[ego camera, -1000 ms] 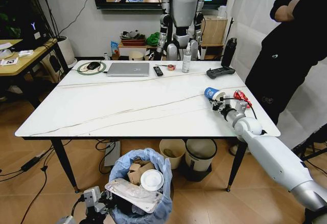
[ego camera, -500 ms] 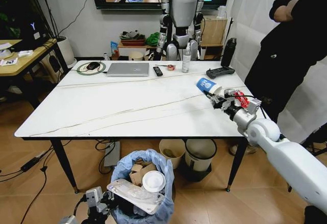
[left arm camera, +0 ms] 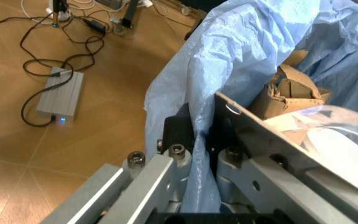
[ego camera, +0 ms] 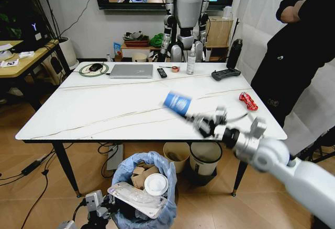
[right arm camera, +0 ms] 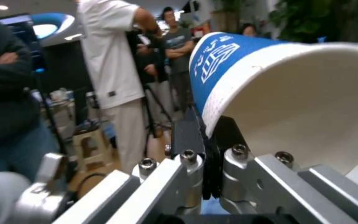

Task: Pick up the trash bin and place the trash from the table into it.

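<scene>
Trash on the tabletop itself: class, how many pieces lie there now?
1: the red wrapper near the table's far right edge. The blue paper cup is held above it in the right gripper; small bits may be hidden.

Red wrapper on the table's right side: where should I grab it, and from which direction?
Come straight down on the red wrapper, which lies flat and elongated on the table near the right edge. Probably close the gripper across its narrow middle.
</scene>
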Motion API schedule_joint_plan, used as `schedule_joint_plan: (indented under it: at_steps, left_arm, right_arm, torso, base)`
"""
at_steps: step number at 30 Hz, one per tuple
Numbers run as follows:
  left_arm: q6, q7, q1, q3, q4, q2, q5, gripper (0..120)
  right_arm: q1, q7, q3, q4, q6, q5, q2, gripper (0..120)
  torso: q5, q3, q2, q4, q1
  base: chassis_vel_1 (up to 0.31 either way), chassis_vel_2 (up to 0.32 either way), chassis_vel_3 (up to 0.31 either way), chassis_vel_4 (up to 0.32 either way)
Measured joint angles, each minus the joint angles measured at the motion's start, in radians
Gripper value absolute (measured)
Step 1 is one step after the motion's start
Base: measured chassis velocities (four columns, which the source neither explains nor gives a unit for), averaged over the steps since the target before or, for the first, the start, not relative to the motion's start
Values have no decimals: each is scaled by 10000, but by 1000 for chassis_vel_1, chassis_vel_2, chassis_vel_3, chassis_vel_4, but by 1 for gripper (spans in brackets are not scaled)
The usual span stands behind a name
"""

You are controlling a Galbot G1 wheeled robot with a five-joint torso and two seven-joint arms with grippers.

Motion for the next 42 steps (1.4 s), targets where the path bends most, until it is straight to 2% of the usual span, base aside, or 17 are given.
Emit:
schedule_joint_plan:
  at_steps: [6, 12, 18, 31, 39, 42]
  left_arm:
    - [4, -14, -14, -50, -4, -19, -3, 0]
    - [15, -20, -51, -33, 20, -106, 9, 0]
    - [26, -25, -87, -34, 70, -176, 29, 0]
    - [38, -27, -160, -46, 104, -251, 25, 0]
    - [40, -41, -131, -94, 43, -228, 20, 0]
    - [42, -50, -130, -101, 23, -227, 13, 0]
  right_arm:
    - [184, 625, -1837, 531, 408, -777, 300, 0]
    - [499, 1088, -2683, -9, 518, -1045, 1052, 0]
    - [510, 1086, -2864, -833, 644, -1202, 1536, 0]
    - [456, 879, -3533, -1046, 866, -1526, 1827, 0]
    - [239, 826, -3340, -1127, 925, -1723, 1594, 0]
    - [159, 825, -3315, -1120, 932, -1807, 1529, 8]
  torso:
    - [4, 0, 0, 0, 0]
    - [4, 1, 0, 2, 0]
    - [5, 1, -1, 1, 1]
    - [5, 1, -1, 0, 1]
    - [5, 1, -1, 0, 1]
    - [5, 1, -1, -1, 1]
  base:
    - [0, 0, 0, 0]
    - [0, 0, 0, 0]
    - [0, 0, 0, 0]
    - [0, 0, 0, 0]
    - [0, 0, 0, 0]
    - [0, 0, 0, 0]
